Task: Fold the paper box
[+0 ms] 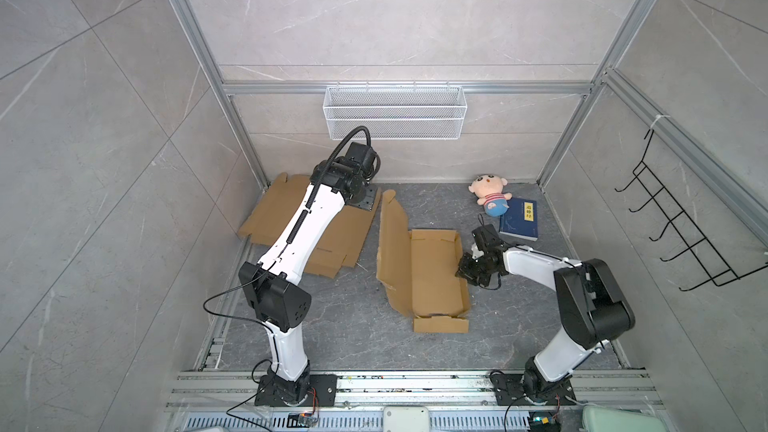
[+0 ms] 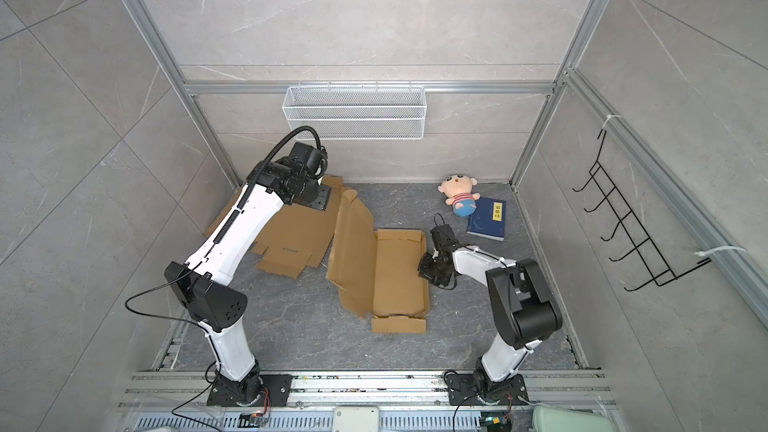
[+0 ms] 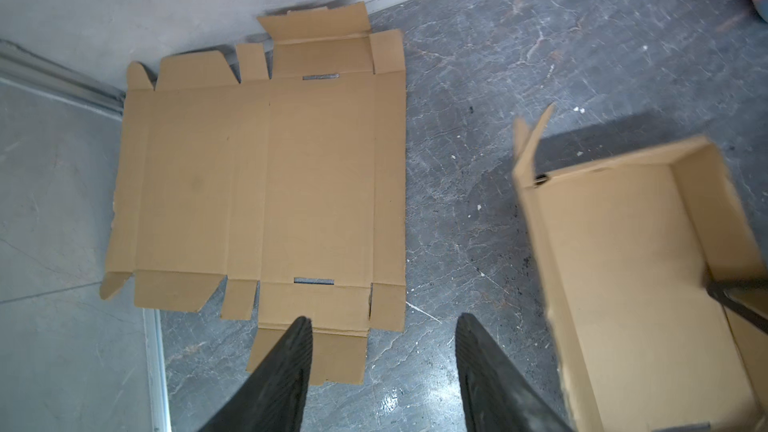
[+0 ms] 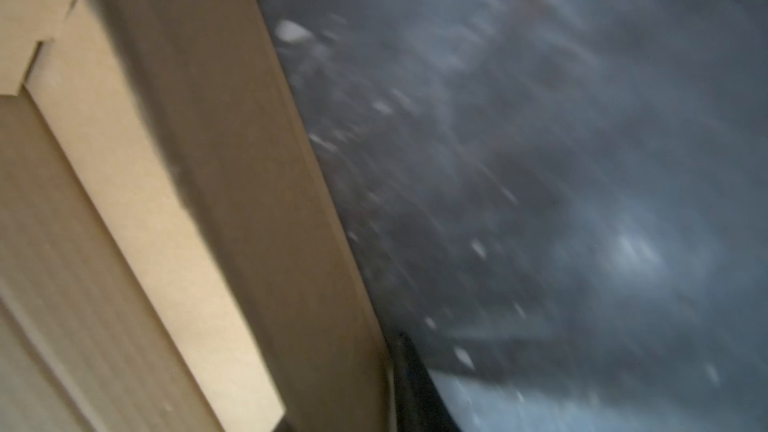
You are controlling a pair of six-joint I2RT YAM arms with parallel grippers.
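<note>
The paper box [image 1: 432,276] [image 2: 395,276] is brown cardboard lying half folded mid-floor. Its long left panel leans up, its near end flap lies flat, and its right wall stands low. My right gripper [image 1: 462,268] [image 2: 424,268] is at that right wall. In the right wrist view the wall [image 4: 249,201] runs tight against one dark finger [image 4: 411,388], and the other finger is hidden. My left gripper [image 3: 384,317] hangs open and empty high over the floor, between a flat cardboard sheet [image 3: 257,184] and the box [image 3: 631,268].
The flat sheet [image 1: 345,234] lies at the back left under my left arm. A plush doll [image 1: 490,199] and a blue book [image 1: 519,220] lie at the back right. A wire basket [image 1: 395,112] hangs on the back wall, and a black hook rack [image 1: 681,234] on the right wall.
</note>
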